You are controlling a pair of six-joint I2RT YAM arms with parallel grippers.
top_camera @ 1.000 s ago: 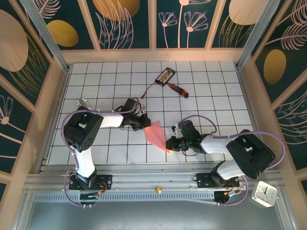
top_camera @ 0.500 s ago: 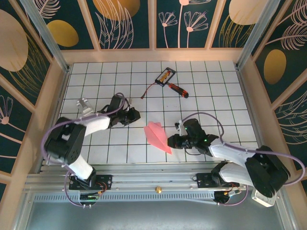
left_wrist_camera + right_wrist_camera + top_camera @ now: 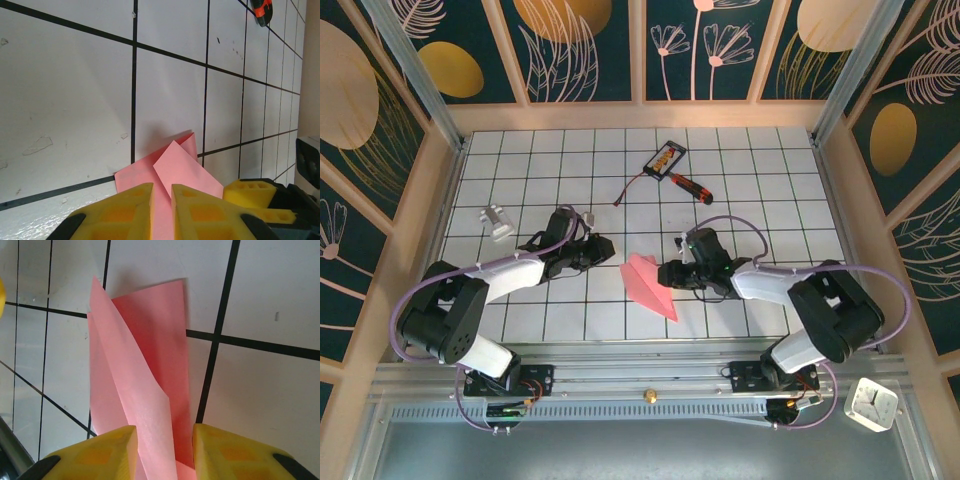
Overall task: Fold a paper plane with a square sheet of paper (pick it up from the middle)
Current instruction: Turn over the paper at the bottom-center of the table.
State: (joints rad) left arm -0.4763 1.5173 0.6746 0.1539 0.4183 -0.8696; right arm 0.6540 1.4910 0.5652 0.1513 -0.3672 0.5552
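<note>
Near the middle of the white tiled table [image 3: 770, 180], a little toward the near edge, the pink-red paper plane [image 3: 648, 283] lies flat, its blunt end pointing to the far side and its sharp tip toward the near edge.

The left gripper [image 3: 608, 246] hovers just beside the blunt end. In the left wrist view its yellow fingers [image 3: 131, 202] stand a narrow slit apart, and the plane [image 3: 175, 170] shows through the gap and beyond it, with a folded flap lying on top. The pads do not seem to press on the paper.

The right gripper [image 3: 667, 275] meets the plane's right edge, about halfway along. In the right wrist view its fingers [image 3: 220, 445] are partly open, and a raised fold of the plane [image 3: 150, 365] stands loose between them, clamped by neither pad.

Toward the far edge lie a red-handled screwdriver [image 3: 690, 186] and, just beyond it, a small black-and-orange card [image 3: 667, 157]. A small grey metal part [image 3: 495, 221] rests near the left edge. A white clock [image 3: 871, 404] stands off the table past the near right corner.
</note>
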